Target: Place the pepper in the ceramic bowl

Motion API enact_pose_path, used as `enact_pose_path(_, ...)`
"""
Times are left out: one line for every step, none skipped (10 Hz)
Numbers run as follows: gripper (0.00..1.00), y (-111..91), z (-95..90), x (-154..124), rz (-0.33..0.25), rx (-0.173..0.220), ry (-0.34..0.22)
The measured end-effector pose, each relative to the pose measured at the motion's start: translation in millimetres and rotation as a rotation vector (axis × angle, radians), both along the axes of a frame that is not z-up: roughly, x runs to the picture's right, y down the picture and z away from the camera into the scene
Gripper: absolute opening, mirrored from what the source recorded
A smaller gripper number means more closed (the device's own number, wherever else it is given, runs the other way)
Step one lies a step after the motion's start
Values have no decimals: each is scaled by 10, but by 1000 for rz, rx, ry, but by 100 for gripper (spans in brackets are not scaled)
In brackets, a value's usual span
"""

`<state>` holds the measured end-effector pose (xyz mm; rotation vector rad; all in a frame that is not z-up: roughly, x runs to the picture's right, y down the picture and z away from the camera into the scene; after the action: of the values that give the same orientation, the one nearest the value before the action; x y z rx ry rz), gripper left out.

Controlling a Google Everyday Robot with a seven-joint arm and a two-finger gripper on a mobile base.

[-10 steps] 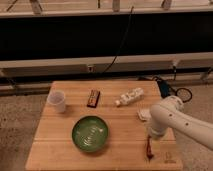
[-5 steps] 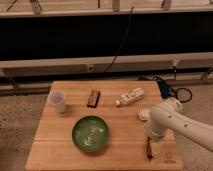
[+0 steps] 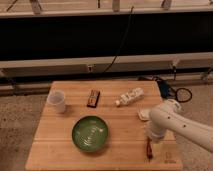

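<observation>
The pepper (image 3: 149,149) is a small dark red-brown sliver lying on the wooden table (image 3: 120,130) near its front right corner. My gripper (image 3: 151,138) hangs from the white arm that reaches in from the right. It is directly over the pepper's upper end and hides part of it. The green ceramic bowl (image 3: 90,133) with pale streaks inside sits on the table to the left of the gripper, about a bowl's width away.
A white cup (image 3: 56,101) stands at the back left. A dark brown bar (image 3: 93,98) and a clear bottle (image 3: 129,96) on its side lie at the back. A small white dish (image 3: 143,114) is partly behind the arm. Cables (image 3: 172,90) lie on the floor at the right.
The arm has shifted only slightly over the pepper. The pepper stays at the same spot on the table.
</observation>
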<state>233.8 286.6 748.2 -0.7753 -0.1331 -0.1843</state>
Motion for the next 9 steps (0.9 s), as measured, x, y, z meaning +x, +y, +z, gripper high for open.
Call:
enact_pose_path(80, 27, 27, 5, -2, -3, 0)
enact_pose_path(80, 44, 51, 7, -1, -4, -2)
enact_pose_path(80, 44, 55, 3, -4, -3, -6)
enact_pose_path(80, 64, 68, 4, -8, -5, -8)
enact_pose_path(80, 84, 86, 7, -11, -6, -9)
enact_pose_path(80, 90, 99, 11, -11, -6, -10)
enact_pose_path(80, 103, 111, 10, -12, -8, -11)
enact_pose_path(80, 112, 118, 9, -14, -9, -13)
enact_pose_path(80, 119, 122, 11, -16, -10, -14)
